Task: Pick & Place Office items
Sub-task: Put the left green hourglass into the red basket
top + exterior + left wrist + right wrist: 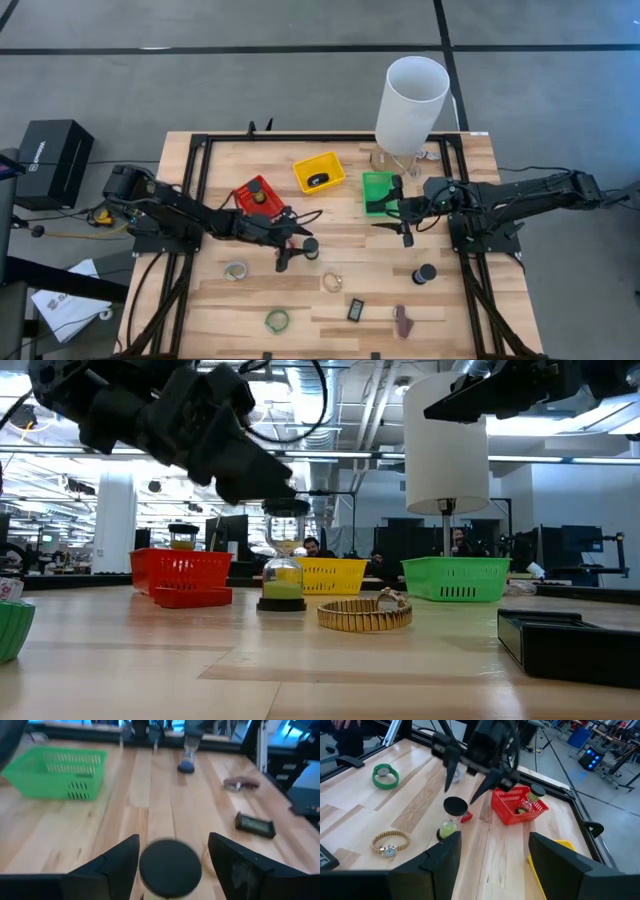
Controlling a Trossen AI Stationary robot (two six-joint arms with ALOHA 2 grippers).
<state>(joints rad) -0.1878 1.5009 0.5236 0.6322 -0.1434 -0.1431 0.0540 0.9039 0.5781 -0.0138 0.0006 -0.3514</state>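
Pale wood planks form the worktop (330,262), framed by black rails. The left hand (293,247) hangs over its middle with fingers spread apart, poised directly above a black-capped jar (311,245) holding green material; in the left wrist view the black cap (170,865) sits between the two open fingers (112,865), with no contact visible. A small red block (465,816) lies just beside the jar, towards the red bin (257,195). A yellow bin (318,171) and a green bin (378,191) stand in a row with it along the far half of the worktop, and a tall white cylinder (410,103) rises on a stand behind the green bin. The right hand (401,224) waits beside the green bin, fingers parted and holding nothing.

Other office items lie scattered on the near half: a silvery ring (236,270), a gold wristwatch (332,282), a green ring (277,320), a small dark rectangular piece (355,309), a brown clip (402,319) and a blue sand timer, all well apart from one another. One dark item lies in the yellow bin; a capped jar stands in the red bin.
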